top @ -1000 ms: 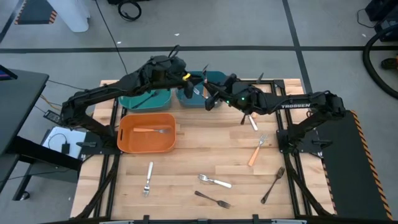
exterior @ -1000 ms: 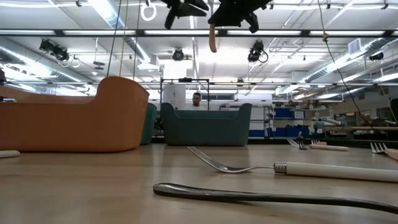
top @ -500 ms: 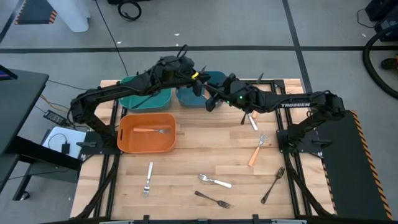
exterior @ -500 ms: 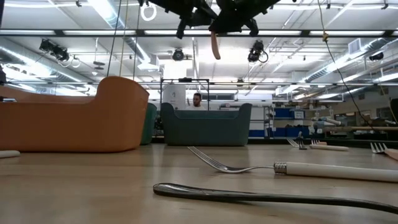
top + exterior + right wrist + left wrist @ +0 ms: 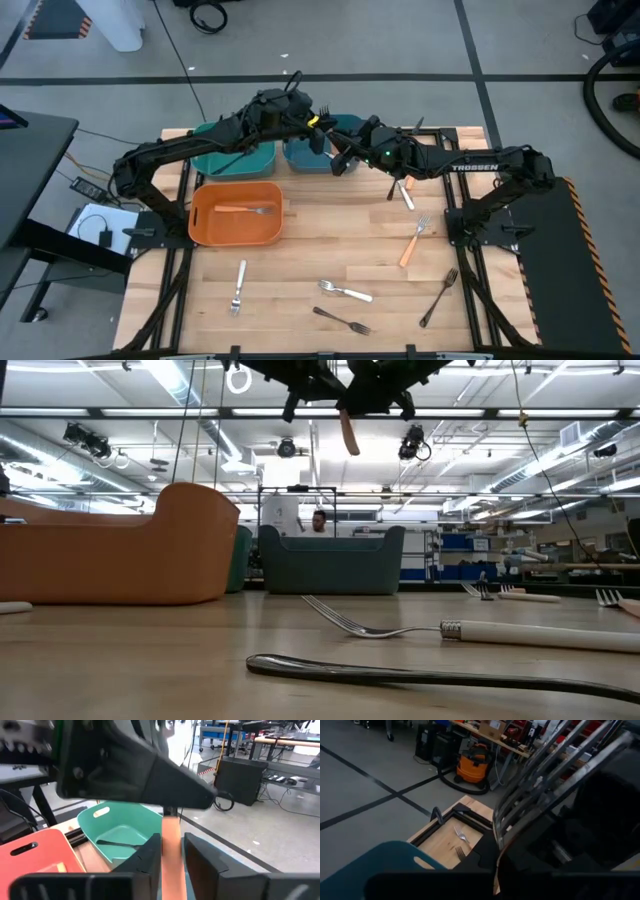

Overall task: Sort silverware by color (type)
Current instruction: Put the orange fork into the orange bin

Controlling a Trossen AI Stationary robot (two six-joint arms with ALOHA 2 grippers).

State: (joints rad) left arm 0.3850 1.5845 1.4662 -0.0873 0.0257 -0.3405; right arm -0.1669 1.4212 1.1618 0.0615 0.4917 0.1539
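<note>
An orange-handled fork [image 5: 346, 432] hangs upright in the air above the blue-grey bin [image 5: 305, 152], handle end down and silver tines [image 5: 545, 772] up. My right gripper [image 5: 172, 845] is opening around its handle. My left gripper [image 5: 320, 122] has come in from the table's left; it meets the fork higher up and looks shut on it. Both grippers show at the top of the low view. Several other forks lie flat on the table: silver [image 5: 238, 287], white-handled [image 5: 345, 291], black [image 5: 342, 321] and orange-handled [image 5: 412, 243]. My left gripper holds the fork at its neck [image 5: 170, 812], just above the orange handle. One dark finger [image 5: 145, 775] lies across the fork and hides the far finger, so the pinch itself does not show. The tines stick out past the fingers. My right gripper has the orange handle [image 5: 171, 837] between its two opening fingers [image 5: 150, 855], coming level from the table's right. The fork is lifted clear and nearly upright. Its free handle end [image 5: 347, 445] hangs below the fingers.
The orange bin [image 5: 205, 230] holds an orange-handled fork [image 5: 245, 209]. The teal bin [image 5: 215, 163] holds a black fork [image 5: 117, 843]. Another black fork [image 5: 438, 297] and a pale one [image 5: 405, 193] lie on the right half. A person [image 5: 318, 520] is far behind the table.
My left gripper has moved toward the table's right, up to the fork held by my right gripper, and is still moving slowly. The fork's hanging handle has tipped slightly. My right gripper has stayed above the blue-grey bin.
</note>
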